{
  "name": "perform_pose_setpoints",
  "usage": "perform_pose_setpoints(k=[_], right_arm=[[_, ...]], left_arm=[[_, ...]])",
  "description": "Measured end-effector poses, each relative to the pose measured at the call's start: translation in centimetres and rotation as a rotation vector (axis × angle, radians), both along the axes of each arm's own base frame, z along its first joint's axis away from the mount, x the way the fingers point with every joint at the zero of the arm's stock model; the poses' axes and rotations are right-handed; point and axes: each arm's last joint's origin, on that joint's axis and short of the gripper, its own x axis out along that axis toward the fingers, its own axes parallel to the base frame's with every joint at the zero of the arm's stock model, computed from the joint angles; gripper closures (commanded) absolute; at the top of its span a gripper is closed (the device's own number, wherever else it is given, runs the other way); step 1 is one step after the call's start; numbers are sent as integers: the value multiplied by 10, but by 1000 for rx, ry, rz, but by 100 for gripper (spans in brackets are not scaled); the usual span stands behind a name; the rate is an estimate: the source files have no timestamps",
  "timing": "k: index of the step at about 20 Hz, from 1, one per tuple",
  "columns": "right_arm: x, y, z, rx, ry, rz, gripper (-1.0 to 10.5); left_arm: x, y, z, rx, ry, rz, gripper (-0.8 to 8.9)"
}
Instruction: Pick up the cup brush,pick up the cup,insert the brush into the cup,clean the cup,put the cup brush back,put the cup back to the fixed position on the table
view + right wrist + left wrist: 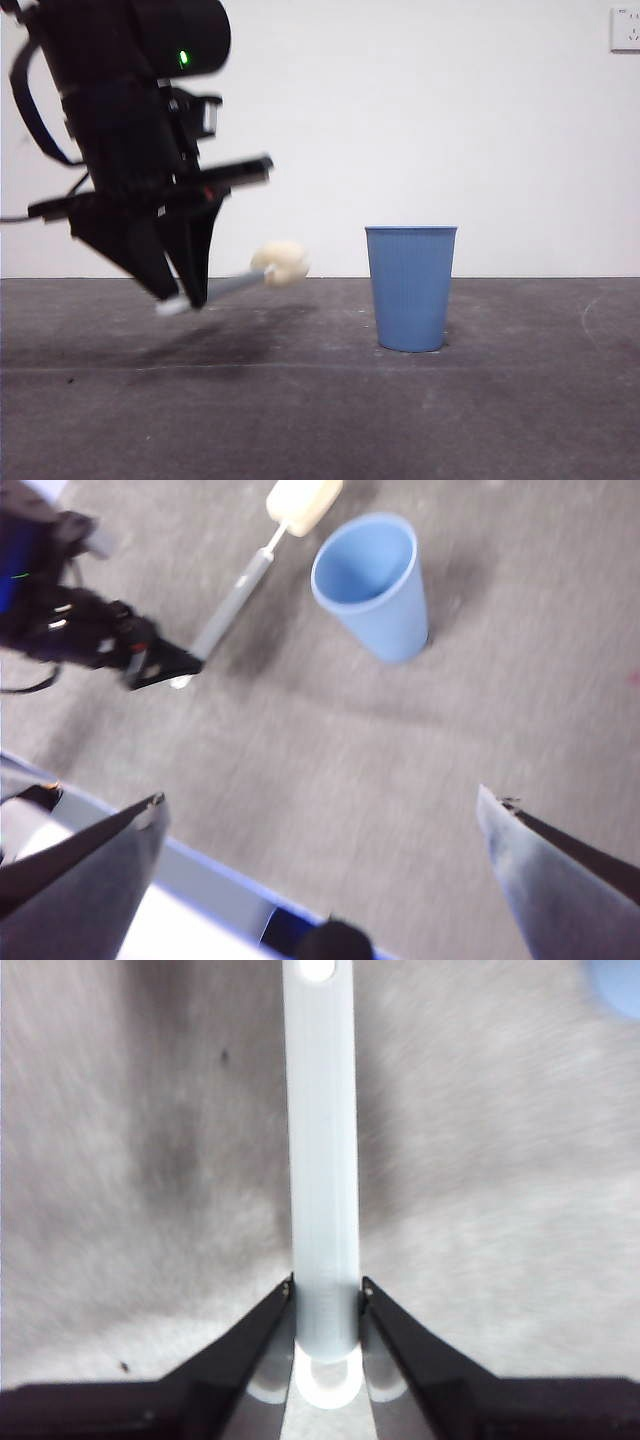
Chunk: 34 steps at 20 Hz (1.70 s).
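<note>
My left gripper (185,297) is shut on the cup brush (240,283) near its white looped end and holds it just above the table (320,420). The grey handle (322,1160) runs out between the jaws, and the cream sponge head (280,264) points toward the cup. The blue ribbed cup (411,288) stands upright on the table to the right of the brush, apart from it. From high up, the right wrist view shows the cup (372,586), the brush (240,585) and the left gripper (165,666). My right gripper (320,825) is open and holds nothing.
A white wall rises behind the table, with a socket (625,28) at the upper right. A blue-edged white strip (190,880) lies under the right gripper. A faint line (400,366) crosses the table in front of the cup.
</note>
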Motion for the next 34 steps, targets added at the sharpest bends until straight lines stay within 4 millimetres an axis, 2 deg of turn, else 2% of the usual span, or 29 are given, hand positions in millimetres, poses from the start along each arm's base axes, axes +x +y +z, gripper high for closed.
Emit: perform_pose_setpoints(k=[4, 7, 10, 12, 15, 19, 23, 34], right_arm=[[13, 5, 4, 86, -51, 98, 408], [25, 7, 1, 89, -75, 113, 406], [41, 10, -26, 90, -43, 118, 402], [50, 13, -47, 118, -33, 115, 401], [60, 19, -71, 154, -41, 108, 401], [68, 27, -104, 159, -33, 113, 402], [77, 35, -132, 106, -61, 82, 403], [123, 66, -181, 5, -140, 137, 411]], left_arm=[[-23, 16, 54, -82, -188, -66, 822], [-52, 37, 93, -134, -313, -98, 822], [-89, 63, 122, -173, -399, -111, 822], [-112, 79, 132, -182, -421, -115, 822], [-139, 97, 134, -155, -398, -131, 822], [-158, 109, 129, -129, -312, -176, 822], [-162, 112, 126, -105, -263, -199, 822], [-162, 111, 126, -102, -264, -206, 822]])
